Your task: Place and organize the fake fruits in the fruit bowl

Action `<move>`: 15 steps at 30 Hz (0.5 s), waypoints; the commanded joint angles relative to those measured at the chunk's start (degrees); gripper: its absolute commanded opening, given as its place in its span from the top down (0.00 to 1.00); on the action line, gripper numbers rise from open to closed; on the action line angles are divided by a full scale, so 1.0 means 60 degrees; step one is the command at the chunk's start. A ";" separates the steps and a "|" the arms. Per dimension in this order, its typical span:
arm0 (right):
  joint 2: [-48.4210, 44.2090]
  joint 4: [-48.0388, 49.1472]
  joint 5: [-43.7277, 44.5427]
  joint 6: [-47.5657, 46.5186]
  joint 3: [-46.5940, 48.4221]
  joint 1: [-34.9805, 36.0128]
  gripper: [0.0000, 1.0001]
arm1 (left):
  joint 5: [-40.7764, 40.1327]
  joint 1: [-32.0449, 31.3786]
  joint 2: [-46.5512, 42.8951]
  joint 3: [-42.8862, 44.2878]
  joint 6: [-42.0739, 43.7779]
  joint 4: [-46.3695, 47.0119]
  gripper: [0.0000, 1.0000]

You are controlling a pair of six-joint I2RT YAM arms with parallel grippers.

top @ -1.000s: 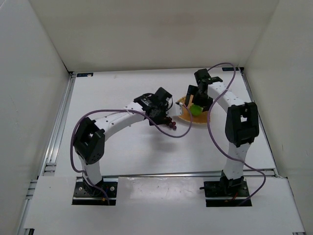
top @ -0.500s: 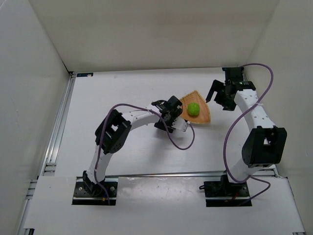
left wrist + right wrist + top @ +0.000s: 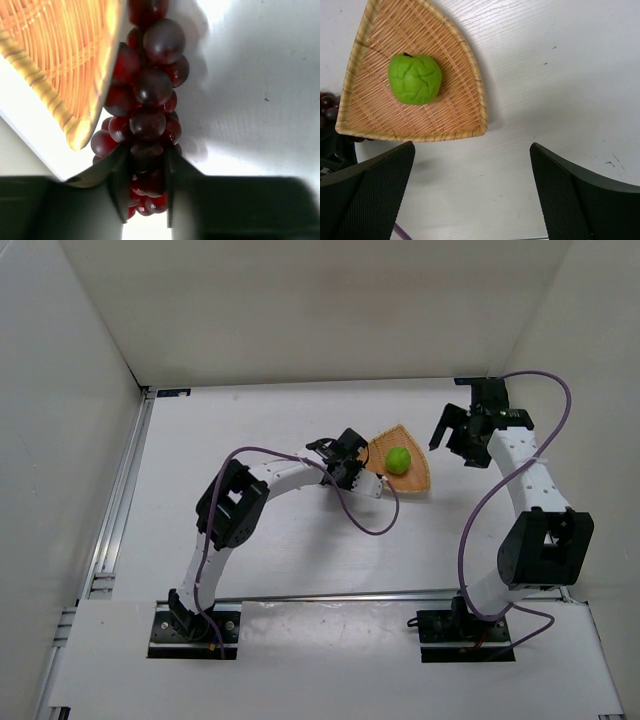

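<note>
Since the earlier frames my left pincer (image 3: 145,170) has closed in on the fruit bowl (image 3: 65,55), and my right pincer (image 3: 471,147) has backed off to the bowl's far side. The left pincer is clamped on the stem end of the grapes (image 3: 150,95). Their long axis runs straight out from the fingers, alongside the bowl's rim and outside it; contact with the rim cannot be confirmed. The bowl lies to the robot's right of the bunch, so the left arm is nearer. The green fruit sits inside the bowl. The right pincer is spread and empty over the worktop (image 3: 250,420).

Inside the bowl (image 3: 454,105), green fruit; grapes (image 3: 150,100) alongside.
</note>
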 commanded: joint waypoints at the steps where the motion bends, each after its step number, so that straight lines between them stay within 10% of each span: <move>1: -0.0294 -0.0079 0.0012 -0.0158 -0.0114 -0.0007 0.00 | 0.0612 0.0177 -0.0082 0.0052 -0.0881 -0.0449 0.72; 4: -0.0381 -0.0079 0.0012 -0.0158 -0.0201 -0.0007 0.00 | 0.0394 0.0177 -0.0083 -0.0036 -0.1525 -0.0536 0.90; 15: -0.0850 0.0184 -0.0267 -0.0070 -0.0554 -0.0007 0.00 | -0.0108 0.0835 -0.1372 0.0661 -0.3311 -0.2595 0.90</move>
